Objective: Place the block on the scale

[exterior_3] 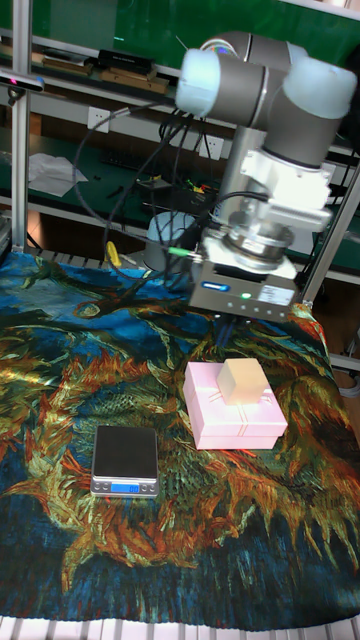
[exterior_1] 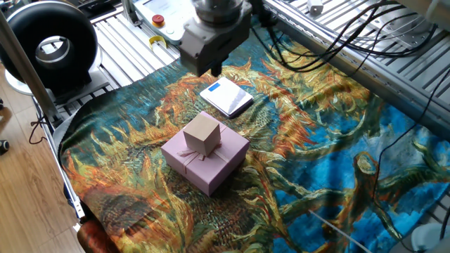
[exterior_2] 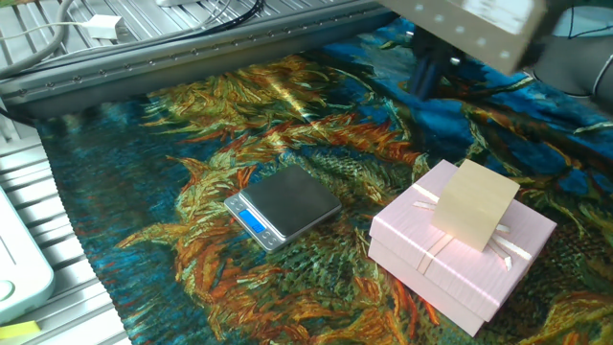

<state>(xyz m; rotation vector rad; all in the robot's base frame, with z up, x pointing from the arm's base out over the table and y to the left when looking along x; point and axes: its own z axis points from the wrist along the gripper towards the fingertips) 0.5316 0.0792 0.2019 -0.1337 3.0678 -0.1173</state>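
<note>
One block (exterior_1: 202, 133) (atop one box (exterior_1: 205, 159)), one scale (exterior_1: 226, 98)

Bench (exterior_1: 119, 31) of ribbed aluminium slats, draped with a sunflower-print cloth (exterior_1: 330, 161) in blue and orange. Wood floor (exterior_1: 31, 204) at 8 o'clock; black round fan (exterior_1: 49, 46) at 10 o'clock. Black cables (exterior_1: 337, 35) cross the slats at 1 o'clock. In the tall view, a green wall (exterior_3: 150, 25) above cluttered shelving (exterior_3: 90, 80).

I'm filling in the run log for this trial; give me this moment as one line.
block on pink gift box, untouched | scale bare on cloth | gripper above cloth, holding nothing, jaw state unclear | step: pick not yet begun
</note>
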